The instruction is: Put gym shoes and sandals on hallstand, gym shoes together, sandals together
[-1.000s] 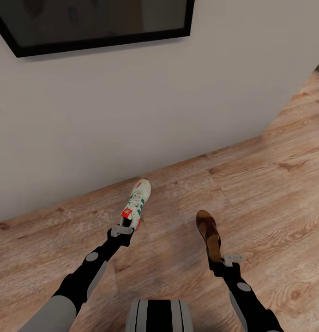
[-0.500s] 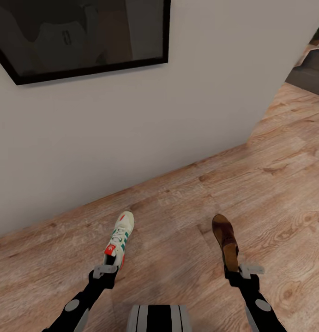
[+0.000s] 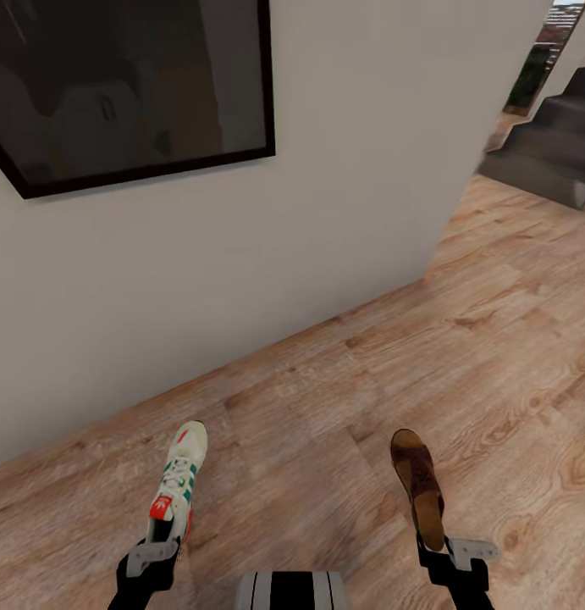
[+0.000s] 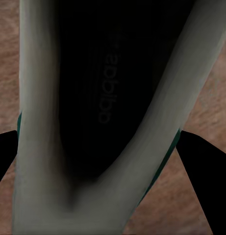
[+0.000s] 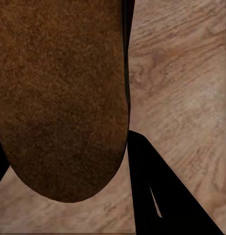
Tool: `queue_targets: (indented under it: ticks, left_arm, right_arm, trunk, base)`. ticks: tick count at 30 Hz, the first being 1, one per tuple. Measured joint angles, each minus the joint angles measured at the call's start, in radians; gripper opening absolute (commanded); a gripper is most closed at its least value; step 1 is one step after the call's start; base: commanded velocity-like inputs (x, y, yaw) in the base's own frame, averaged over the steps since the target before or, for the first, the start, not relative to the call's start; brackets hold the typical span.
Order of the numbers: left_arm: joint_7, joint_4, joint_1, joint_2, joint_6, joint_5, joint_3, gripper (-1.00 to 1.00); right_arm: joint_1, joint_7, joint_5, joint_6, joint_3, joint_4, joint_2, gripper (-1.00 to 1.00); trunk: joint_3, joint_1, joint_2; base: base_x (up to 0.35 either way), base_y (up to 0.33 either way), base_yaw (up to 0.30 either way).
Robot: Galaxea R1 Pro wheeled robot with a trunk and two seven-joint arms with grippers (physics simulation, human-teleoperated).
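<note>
the left gripper (image 3: 161, 542) is clamped on the heel of a gym shoe (image 3: 178, 483), held out over the corridor floor (image 3: 495, 356) with its toe pointing to the far wall (image 3: 343, 169). to the right, the right gripper (image 3: 434, 549) is closed on the heel end of a brown sandal (image 3: 417, 483), its toe also pointing far. a dark framed picture (image 3: 123, 85) hangs on the wall, and grey stairs (image 3: 554, 135) rise at far right.

Soft, even, shadowless render light; both wrist views blurred close-up.
</note>
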Motion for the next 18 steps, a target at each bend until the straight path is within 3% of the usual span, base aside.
queue_targets:
  ticks: [1, 7, 10, 18]
  left_arm:
    - [-0.001, 0.002, 0.011, 0.002, -0.013, 0.002, 0.032, -1.0]
    - [-0.004, 0.004, 0.063, 0.004, -0.041, -0.004, 0.122, -1.0]
    - [-0.003, 0.005, 0.069, 0.001, -0.044, -0.011, 0.126, -1.0]
    - [-0.002, 0.032, 0.071, -0.001, -0.045, -0.01, 0.132, -1.0]
  right_arm:
    - [0.004, 0.0, 0.0, -0.014, 0.0, 0.012, 0.0, -1.0]
    - [0.016, 0.0, 0.001, -0.138, 0.003, 0.092, 0.003, -1.0]
    - [0.017, -0.001, 0.0, -0.177, 0.003, 0.126, 0.006, -1.0]
    - [0.018, -0.002, 0.001, -0.184, 0.004, 0.157, 0.01, -1.0]
  trunk:
    - [0.005, 0.0, 0.0]
    - [0.037, -0.003, 0.002]
    - [0.054, -0.004, 0.002]
    - [0.097, -0.008, 0.004]
  base:
    - [0.0, 0.0, -0.149]
    - [0.0, 0.0, -0.135]
    - [0.0, 0.0, -0.126]
    - [0.0, 0.0, -0.124]
